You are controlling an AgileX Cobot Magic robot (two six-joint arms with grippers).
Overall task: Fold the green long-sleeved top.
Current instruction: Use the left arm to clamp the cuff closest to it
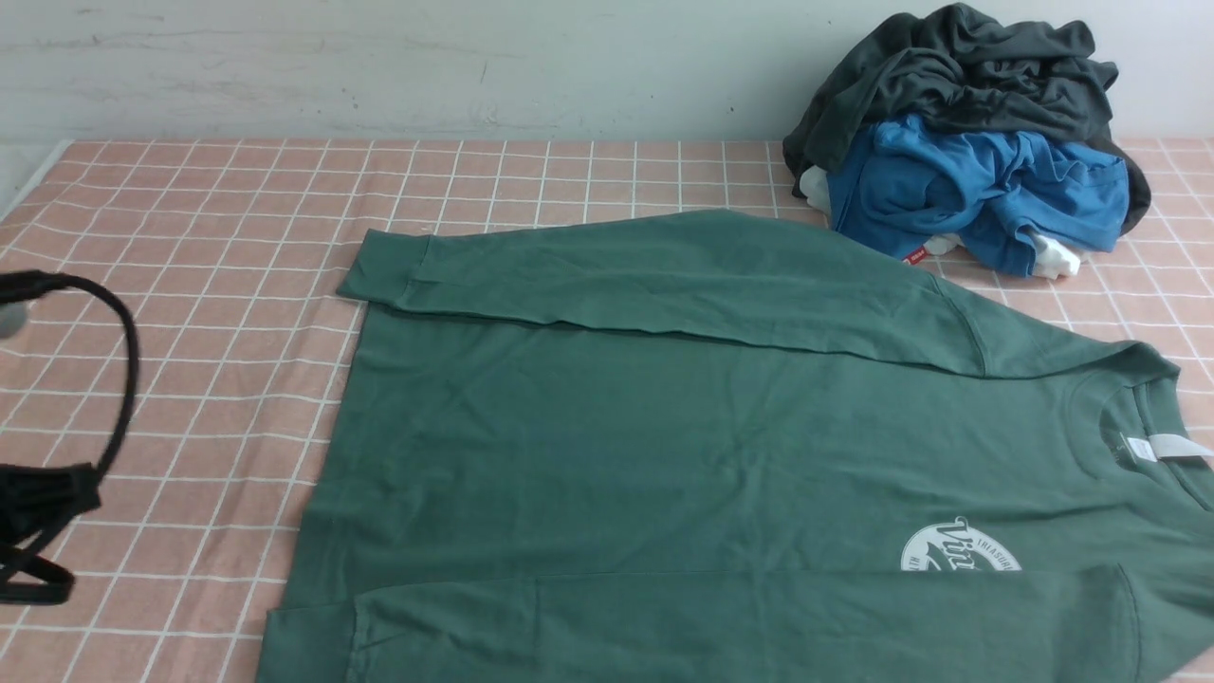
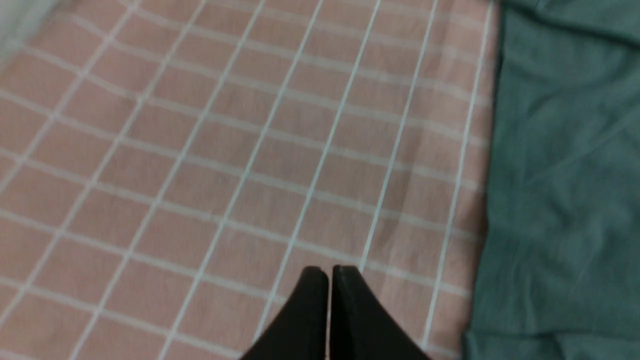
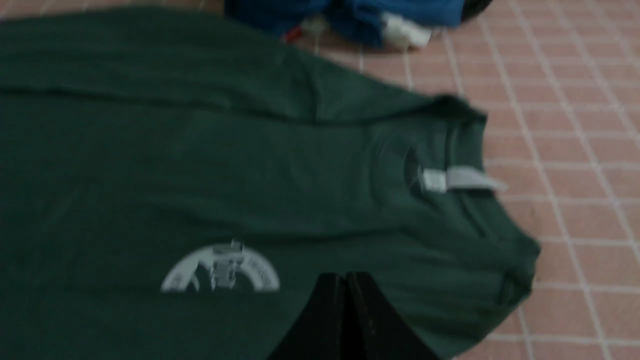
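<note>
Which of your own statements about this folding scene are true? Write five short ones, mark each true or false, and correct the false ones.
1. The green long-sleeved top lies flat on the checked cloth. True.
2. The left gripper grips the top's hem. False: it is shut over bare cloth beside the top, holding nothing.
3. A white label shows at the neck. True.
4. The blue garment lies on the dark grey garment. False: the grey one is piled on the blue.
5. The right gripper is open. False: it is shut, above the top near the white logo.
</note>
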